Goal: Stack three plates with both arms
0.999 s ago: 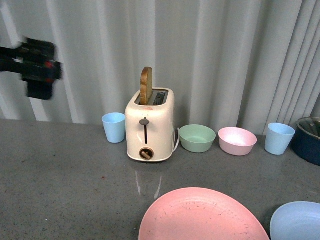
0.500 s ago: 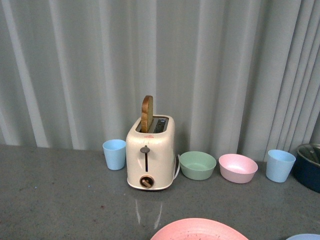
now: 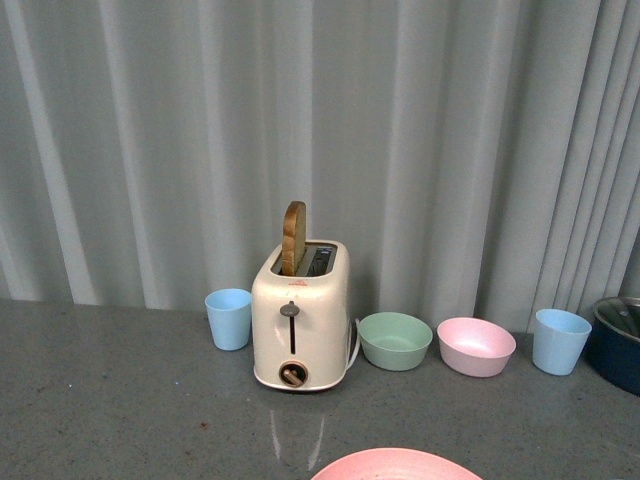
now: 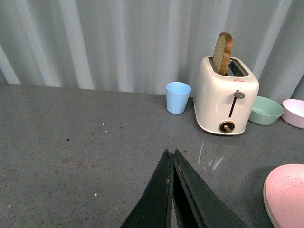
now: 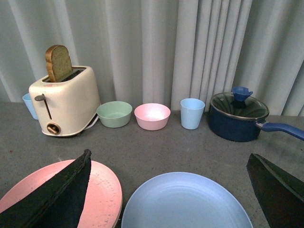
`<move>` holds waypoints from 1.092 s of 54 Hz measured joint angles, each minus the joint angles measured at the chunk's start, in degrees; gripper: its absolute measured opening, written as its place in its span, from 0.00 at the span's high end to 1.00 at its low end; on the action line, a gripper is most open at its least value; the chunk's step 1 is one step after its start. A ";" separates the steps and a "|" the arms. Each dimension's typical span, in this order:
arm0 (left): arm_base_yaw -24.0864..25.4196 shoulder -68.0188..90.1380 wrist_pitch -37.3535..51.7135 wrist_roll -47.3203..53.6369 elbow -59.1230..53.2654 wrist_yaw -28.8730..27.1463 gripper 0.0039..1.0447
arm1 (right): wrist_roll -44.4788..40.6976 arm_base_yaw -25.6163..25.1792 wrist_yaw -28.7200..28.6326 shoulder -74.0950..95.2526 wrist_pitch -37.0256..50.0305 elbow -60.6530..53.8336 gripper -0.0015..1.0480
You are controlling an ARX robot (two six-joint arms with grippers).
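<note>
Right wrist view: grey counter (image 5: 190, 147), pale curtain (image 5: 142, 42) behind; pink plate (image 5: 102, 190) just beside blue plate (image 5: 185, 202), two in all; two bowls (image 5: 114, 114); two blue cups (image 5: 192, 114); one toaster (image 5: 66, 102). The right gripper (image 5: 168, 156) is spread wide; the left gripper (image 4: 170, 156) is clenched, empty.

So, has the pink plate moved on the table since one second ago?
No. The pink plate shows lower in the front view, but the toaster dropped by about as much, so the gap between them is about the same.

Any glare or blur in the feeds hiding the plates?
Front view: sharp, evenly lit; pink plate mostly out of frame. Left wrist view: pale glare streaks on the table by the toaster. Right wrist view: clear, blue plate evenly lit.
</note>
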 joint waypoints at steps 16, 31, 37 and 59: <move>0.00 -10.84 -7.17 -0.13 -1.81 0.13 0.97 | 0.00 0.00 0.00 0.00 0.00 0.00 0.07; 0.00 -18.86 -14.86 -0.13 -1.84 0.13 0.97 | -0.02 0.00 0.00 0.00 0.00 0.00 0.07; 0.00 -21.42 -17.35 -0.13 -1.84 0.15 0.97 | 0.00 0.00 0.00 0.00 0.00 0.00 0.07; 0.00 -28.28 -24.22 -0.13 -1.84 0.15 0.97 | 0.00 0.00 0.00 0.00 0.00 0.00 0.07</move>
